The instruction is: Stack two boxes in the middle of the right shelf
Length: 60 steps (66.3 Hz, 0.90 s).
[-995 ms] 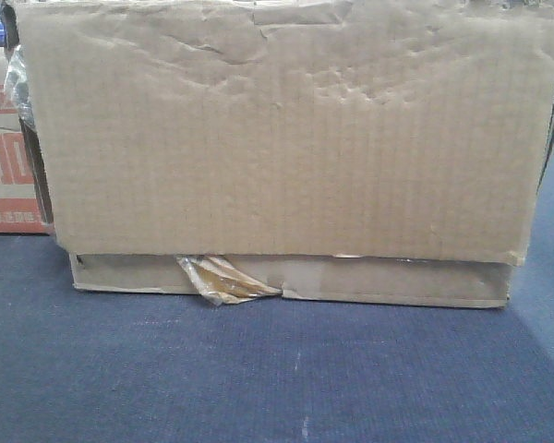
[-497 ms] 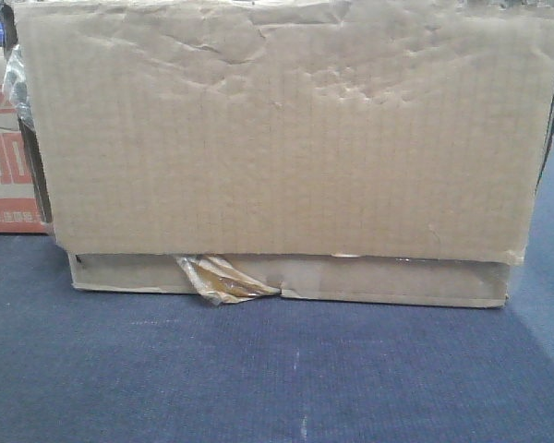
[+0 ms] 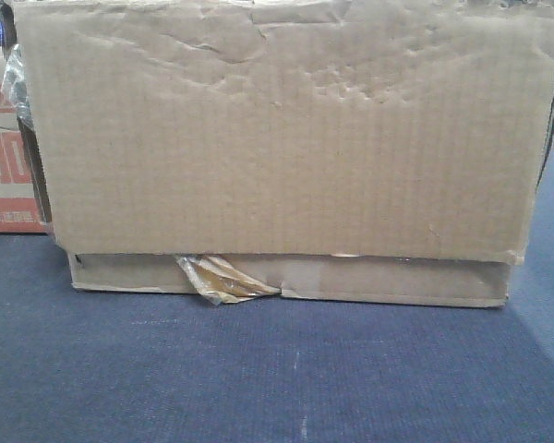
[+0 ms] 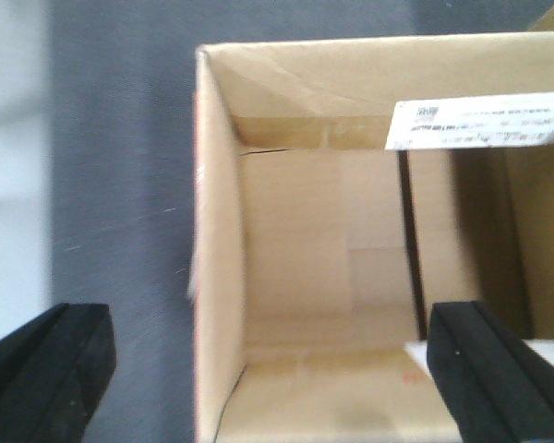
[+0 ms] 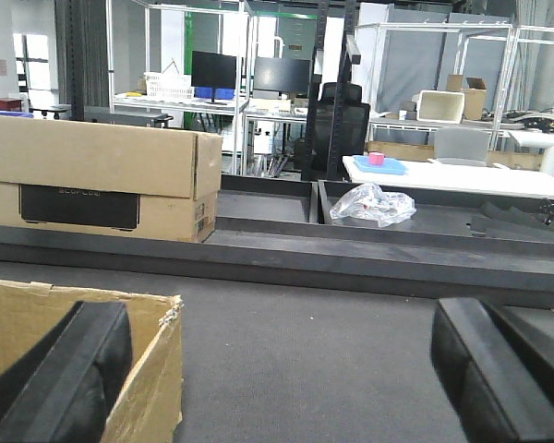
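A large, dented cardboard box (image 3: pixel 286 138) fills the front view and stands on dark blue carpet. In the left wrist view I look down into the open box (image 4: pixel 217 277). My left gripper (image 4: pixel 272 355) is open wide: one finger is over the carpet outside the box's left wall, the other over the inside. In the right wrist view my right gripper (image 5: pixel 282 365) is open wide: its left finger is over a torn box corner (image 5: pixel 152 369), its right finger over bare carpet. A second, closed cardboard box (image 5: pixel 102 180) lies on a dark ledge at far left.
A box with red print (image 3: pixel 5 175) stands behind the big box at left. A white label (image 4: pixel 480 125) sits on the open box's top edge. A crumpled plastic bag (image 5: pixel 374 203) lies in a dark tray. Desks, shelves and a chair stand beyond.
The red-print box at the left edge sits slightly further left in the front view. The big box has barely shifted.
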{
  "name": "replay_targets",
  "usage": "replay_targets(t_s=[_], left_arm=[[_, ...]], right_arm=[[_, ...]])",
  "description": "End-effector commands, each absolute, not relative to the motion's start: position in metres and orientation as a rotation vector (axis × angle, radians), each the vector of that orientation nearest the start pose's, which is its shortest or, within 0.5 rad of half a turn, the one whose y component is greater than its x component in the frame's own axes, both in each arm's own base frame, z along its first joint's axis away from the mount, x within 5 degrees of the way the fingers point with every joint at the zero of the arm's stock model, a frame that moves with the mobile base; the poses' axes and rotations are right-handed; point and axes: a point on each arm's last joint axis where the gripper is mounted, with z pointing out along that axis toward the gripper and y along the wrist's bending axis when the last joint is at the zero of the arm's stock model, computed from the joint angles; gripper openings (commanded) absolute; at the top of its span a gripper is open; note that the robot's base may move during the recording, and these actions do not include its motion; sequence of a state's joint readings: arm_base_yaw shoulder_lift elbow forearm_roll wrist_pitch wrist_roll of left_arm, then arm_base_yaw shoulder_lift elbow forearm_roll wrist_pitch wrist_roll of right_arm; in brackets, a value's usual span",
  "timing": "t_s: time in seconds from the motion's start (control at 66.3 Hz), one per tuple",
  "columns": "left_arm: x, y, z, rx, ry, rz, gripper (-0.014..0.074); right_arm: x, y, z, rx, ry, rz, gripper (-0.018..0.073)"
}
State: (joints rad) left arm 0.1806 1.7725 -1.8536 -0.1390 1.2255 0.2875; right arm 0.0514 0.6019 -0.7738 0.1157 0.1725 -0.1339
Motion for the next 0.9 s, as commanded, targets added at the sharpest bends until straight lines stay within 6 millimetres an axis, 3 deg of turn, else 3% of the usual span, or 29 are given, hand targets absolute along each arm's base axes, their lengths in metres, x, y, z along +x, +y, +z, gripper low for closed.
replay_targets(t_s=[0.0,0.467,0.784,0.889], left_arm=[[0.391,0.06,0.369,0.127,2.583,-0.098,0.0589],[0.426,0.076,0.314,0.114,2.648,-0.023,0.0589],[0.431,0.077,0.306,0.113,2.655,-0.015,0.0588],[0.43,0.078,0.304,0.118,2.661,-0.001,0.055]], right_arm=[[0.117,0.008,0.412,-0.072,1.463,0.035,0.0561],[0.117,0.008,0.412,-0.072,1.463,0.035,0.0561],[0.117,0.008,0.412,-0.072,1.463,0.035,0.0561],[0.117,0.008,0.412,-0.072,1.463,0.035,0.0561]])
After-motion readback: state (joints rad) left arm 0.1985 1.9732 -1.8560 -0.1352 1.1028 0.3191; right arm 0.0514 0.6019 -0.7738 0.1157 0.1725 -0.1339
